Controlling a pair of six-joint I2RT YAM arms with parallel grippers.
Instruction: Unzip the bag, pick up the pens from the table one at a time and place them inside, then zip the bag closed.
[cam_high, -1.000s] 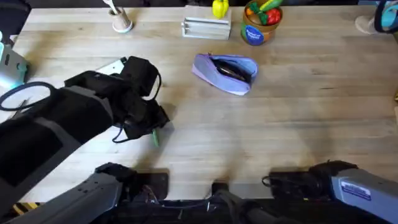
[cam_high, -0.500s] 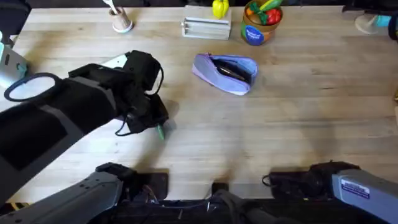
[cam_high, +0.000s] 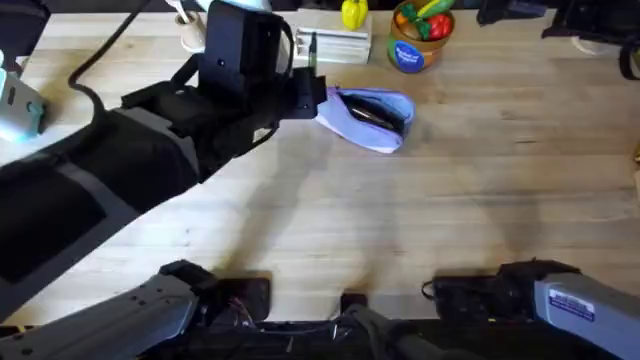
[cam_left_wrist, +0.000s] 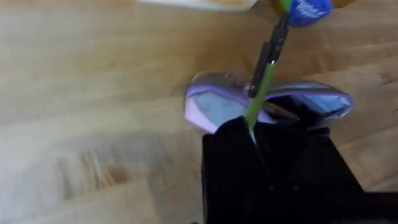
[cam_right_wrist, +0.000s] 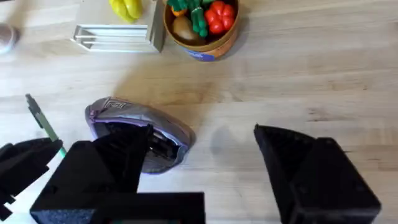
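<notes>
Left gripper (cam_high: 308, 95) raised beside the bag (cam_high: 365, 116), fingers clamped on the green pen (cam_left_wrist: 266, 74).

The bag lies unzipped on the table (cam_high: 420, 210), dark pens visible inside; the green pen points up over its left end. Right gripper (cam_right_wrist: 193, 168) is held high over the far right of the table, fingers set wide apart.

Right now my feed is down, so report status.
Left gripper shut on green pen, beside the bag. Bag unzipped, dark pens inside. Right gripper open, idle. Nothing blocking.
</notes>
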